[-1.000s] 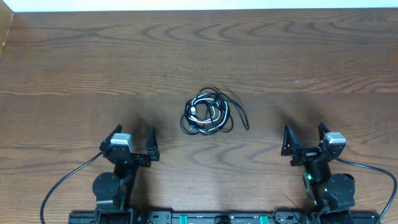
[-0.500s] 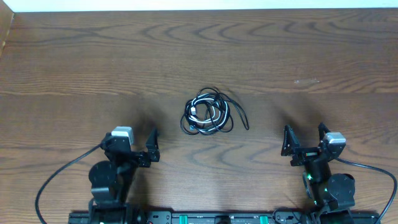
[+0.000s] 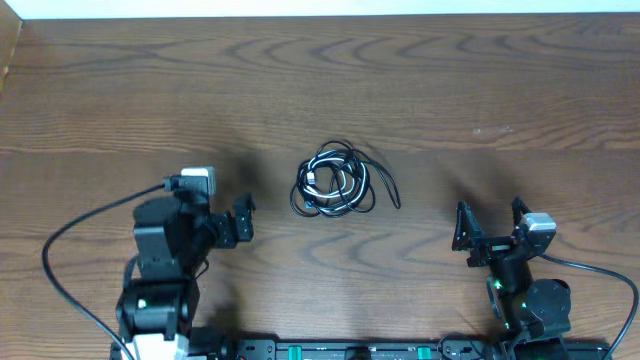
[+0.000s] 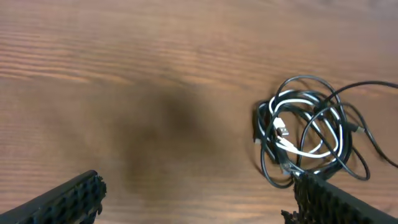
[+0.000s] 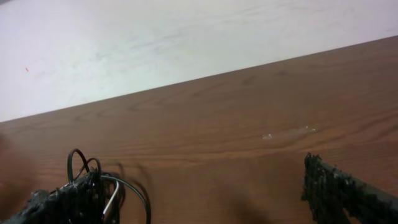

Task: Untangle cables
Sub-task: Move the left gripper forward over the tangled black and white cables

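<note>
The cables [image 3: 335, 182] lie in one tangled bunch at the middle of the wooden table [image 3: 120, 90], several black loops around a short white cord [image 4: 298, 149]. My left gripper [image 3: 225, 222] is raised to the left of the bunch, open and holding nothing. In the left wrist view the cables [image 4: 305, 130] sit ahead and to the right, just beyond the right fingertip [image 4: 311, 193]. My right gripper [image 3: 490, 228] is held above the table at the front right, open and holding nothing. In the right wrist view the cables [image 5: 118, 186] show past its left finger [image 5: 62, 202].
Thick black arm wires loop out at the front left [image 3: 70, 240] and the front right [image 3: 600, 272]. A white surface [image 5: 155, 37] lies beyond the table's far edge. The table's left edge [image 3: 8, 60] is at the upper left.
My left arm has lifted from its rest pose, its wrist swinging toward the far side, with the jaws still open. The right arm and the cables have not moved.
</note>
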`<state>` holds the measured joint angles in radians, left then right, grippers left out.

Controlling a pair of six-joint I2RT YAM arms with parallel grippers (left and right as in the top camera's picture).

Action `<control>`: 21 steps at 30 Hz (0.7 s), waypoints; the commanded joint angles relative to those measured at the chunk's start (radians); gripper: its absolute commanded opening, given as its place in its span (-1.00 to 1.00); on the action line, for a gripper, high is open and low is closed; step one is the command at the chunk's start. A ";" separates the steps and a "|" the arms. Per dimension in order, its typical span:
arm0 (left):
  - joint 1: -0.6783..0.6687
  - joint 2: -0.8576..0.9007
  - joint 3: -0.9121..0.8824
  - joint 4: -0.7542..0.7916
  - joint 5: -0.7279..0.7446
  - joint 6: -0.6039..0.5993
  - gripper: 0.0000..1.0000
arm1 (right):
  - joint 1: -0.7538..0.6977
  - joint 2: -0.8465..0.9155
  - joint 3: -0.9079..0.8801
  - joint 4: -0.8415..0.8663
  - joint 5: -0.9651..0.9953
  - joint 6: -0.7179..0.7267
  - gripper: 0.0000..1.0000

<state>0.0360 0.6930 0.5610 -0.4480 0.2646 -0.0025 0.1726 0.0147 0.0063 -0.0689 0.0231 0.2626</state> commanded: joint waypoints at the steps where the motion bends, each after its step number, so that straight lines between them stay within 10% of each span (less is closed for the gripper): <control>1: 0.004 0.080 0.094 -0.050 0.012 0.049 0.95 | 0.003 -0.008 -0.001 -0.003 0.012 -0.005 0.98; 21: 0.004 0.431 0.410 -0.310 0.012 0.112 0.95 | 0.003 -0.008 -0.001 -0.003 0.012 -0.006 0.99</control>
<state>0.0360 1.0847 0.9096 -0.7406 0.2642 0.0845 0.1726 0.0147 0.0063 -0.0689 0.0231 0.2626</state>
